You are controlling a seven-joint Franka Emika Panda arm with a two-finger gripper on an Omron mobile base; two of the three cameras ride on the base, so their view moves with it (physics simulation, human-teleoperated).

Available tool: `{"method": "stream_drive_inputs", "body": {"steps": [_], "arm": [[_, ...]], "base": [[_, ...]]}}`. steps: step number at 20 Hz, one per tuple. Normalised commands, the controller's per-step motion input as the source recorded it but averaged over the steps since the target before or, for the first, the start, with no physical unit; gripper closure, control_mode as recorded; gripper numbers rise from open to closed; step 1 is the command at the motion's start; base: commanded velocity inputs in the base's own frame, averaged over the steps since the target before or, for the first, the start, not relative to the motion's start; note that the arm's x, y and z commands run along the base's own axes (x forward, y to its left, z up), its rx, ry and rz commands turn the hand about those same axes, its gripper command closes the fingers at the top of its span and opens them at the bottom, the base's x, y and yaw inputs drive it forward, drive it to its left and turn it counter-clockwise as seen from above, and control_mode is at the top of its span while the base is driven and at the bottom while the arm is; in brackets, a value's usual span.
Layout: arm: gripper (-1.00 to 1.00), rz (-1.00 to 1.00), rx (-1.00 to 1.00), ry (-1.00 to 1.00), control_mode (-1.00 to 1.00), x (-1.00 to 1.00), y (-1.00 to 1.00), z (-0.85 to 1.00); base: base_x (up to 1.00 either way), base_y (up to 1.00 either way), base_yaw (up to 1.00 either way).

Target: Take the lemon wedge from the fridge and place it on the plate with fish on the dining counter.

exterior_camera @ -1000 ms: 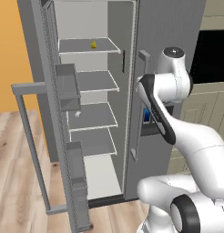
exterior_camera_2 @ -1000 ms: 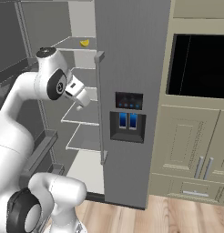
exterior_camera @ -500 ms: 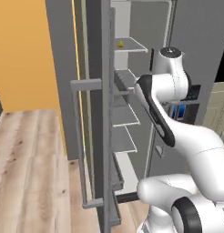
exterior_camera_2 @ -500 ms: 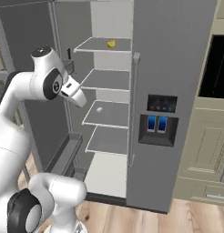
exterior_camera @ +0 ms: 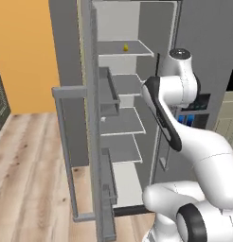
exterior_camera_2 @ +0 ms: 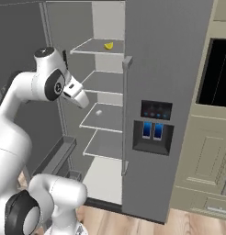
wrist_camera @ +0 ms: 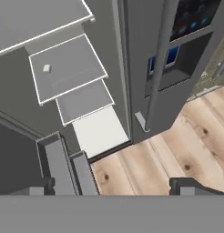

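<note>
Pale wooden floorboards (wrist_camera: 177,141) run under one tall matte grey fridge (exterior_camera_2: 170,69) with two side-by-side doors: the left door (exterior_camera: 87,123) stands swung wide, the right one is shut. One long grey bar handle (exterior_camera_2: 125,114) runs down the shut door, and another (exterior_camera: 64,151) juts from the open door in the left base view. Four white-edged shelves (exterior_camera_2: 102,117) can be counted inside the white interior in the right base view. One dark dispenser panel (exterior_camera_2: 154,128) with two blue lit strips sits on the shut door; the left base view shows just a sliver of it behind the arm. An orange wall (exterior_camera: 26,56) appears in the left base view, while cream cabinets (exterior_camera_2: 206,151) and a black oven window (exterior_camera_2: 218,73) appear in the right base view.

One tiny bright yellow lemon wedge (exterior_camera_2: 108,45) lies on the top shelf, towards the back. One small whitish lump (exterior_camera_2: 98,112) rests on the third shelf down; the hand view shows it too.

The claw (wrist_camera: 114,186) is spread wide and empty, its two dark tips apart above the floor, well below the wedge.
</note>
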Motion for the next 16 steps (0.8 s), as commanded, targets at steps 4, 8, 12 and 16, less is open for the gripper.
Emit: {"method": "stream_drive_inputs", "body": {"steps": [4, 8, 12, 16], "arm": [[-1.0, 0.0, 0.0, 0.0, 1.0, 0.0, 0.0, 0.0], [-1.0, 0.0, 0.0, 0.0, 1.0, 0.0, 0.0, 0.0], [-1.0, 0.0, 0.0, 0.0, 1.0, 0.0, 0.0, 0.0], [-1.0, 0.0, 0.0, 0.0, 1.0, 0.0, 0.0, 0.0]], "base": [[-0.36, -0.52, 0.01], [0.39, 0.0, 0.0], [0.64, 0.0, -0.01], [0.78, 0.0, -0.03]]}}
